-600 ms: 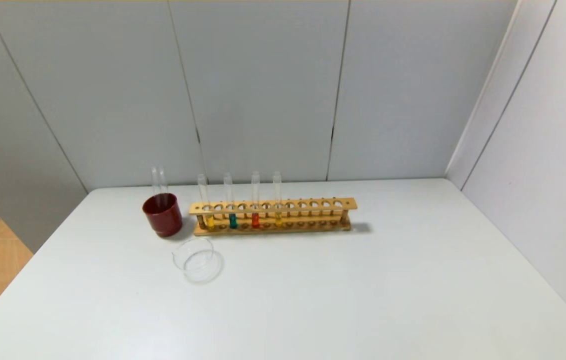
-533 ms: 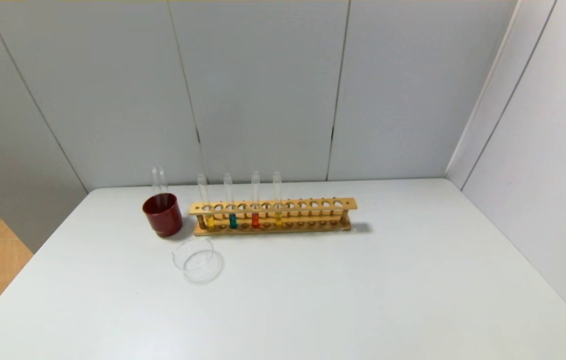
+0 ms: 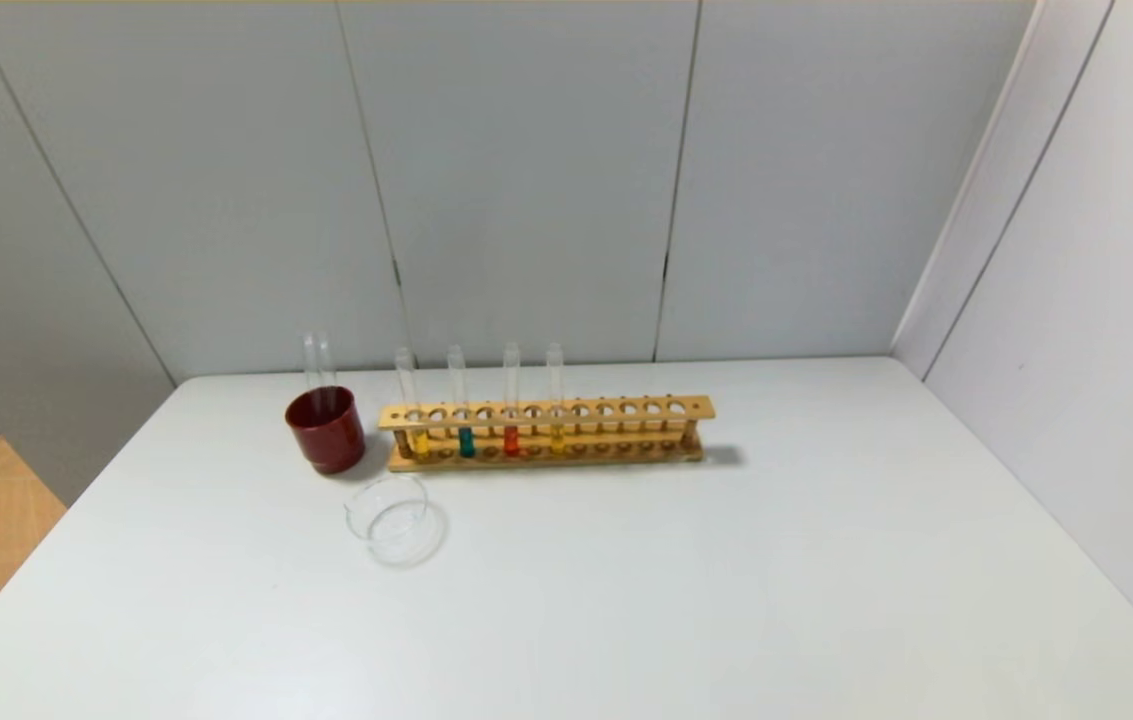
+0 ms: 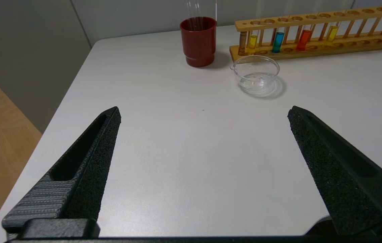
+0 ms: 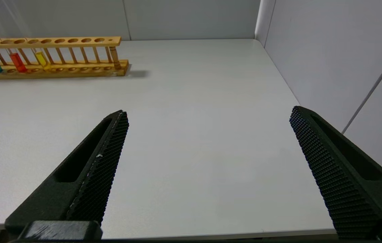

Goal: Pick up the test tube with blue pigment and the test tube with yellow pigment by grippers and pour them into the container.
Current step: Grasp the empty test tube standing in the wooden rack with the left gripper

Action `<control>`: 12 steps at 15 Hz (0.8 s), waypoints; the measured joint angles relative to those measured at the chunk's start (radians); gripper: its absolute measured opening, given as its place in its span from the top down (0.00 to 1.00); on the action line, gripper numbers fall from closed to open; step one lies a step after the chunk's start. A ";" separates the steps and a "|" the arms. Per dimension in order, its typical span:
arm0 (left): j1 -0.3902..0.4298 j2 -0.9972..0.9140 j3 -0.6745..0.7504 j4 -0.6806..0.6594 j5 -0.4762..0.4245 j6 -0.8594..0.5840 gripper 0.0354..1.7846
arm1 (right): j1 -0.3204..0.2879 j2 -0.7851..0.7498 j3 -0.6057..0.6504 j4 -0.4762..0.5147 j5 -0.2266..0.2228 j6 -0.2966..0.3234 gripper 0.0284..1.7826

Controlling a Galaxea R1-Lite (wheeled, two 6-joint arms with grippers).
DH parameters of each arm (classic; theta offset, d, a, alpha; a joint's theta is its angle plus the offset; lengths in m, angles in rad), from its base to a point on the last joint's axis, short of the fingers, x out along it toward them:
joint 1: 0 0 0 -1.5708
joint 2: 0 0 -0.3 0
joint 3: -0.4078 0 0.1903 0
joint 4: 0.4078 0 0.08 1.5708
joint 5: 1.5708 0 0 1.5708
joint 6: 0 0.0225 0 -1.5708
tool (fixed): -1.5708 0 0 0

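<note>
Both test tubes stand upright in the wooden rack (image 3: 546, 432), which lies along the far edge of the tabletop (image 3: 626, 580), near the middle of it. The test tube with yellow pigment (image 3: 420, 441) is in the leftmost used hole, and the test tube with blue pigment (image 3: 466, 440) stands just beside it; their long axes are vertical.

The left pincer (image 4: 204, 114) hangs over the near-left part of the tabletop, its fingers spread wide and holding nothing. The tubes lie ahead of it, toward the far edge, and I judge this arm to be the nearer one. The right pincer (image 5: 209, 113) is over the near-right part, also wide open and empty, well apart from the rack.

The container (image 3: 388, 515) stands in front of the rack's left end, between the left pincer and the tubes. The dark red cup (image 3: 326, 430) is just beside that end. A red tube (image 3: 511, 438) and an orange-yellow tube (image 3: 557, 436) stand further right, so a wide grasp on the blue tube could touch its neighbours.
</note>
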 joint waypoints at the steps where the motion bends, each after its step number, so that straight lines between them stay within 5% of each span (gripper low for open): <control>1: 0.000 0.000 -0.009 0.000 -0.014 0.000 0.02 | 0.000 0.000 0.000 0.000 0.000 0.000 0.02; 6: -0.001 0.056 -0.226 0.073 -0.117 0.012 0.02 | 0.000 0.000 0.000 0.000 0.000 0.000 0.02; 12: -0.063 0.433 -0.544 0.051 -0.146 0.014 0.02 | 0.000 0.000 0.000 0.000 0.000 0.000 0.02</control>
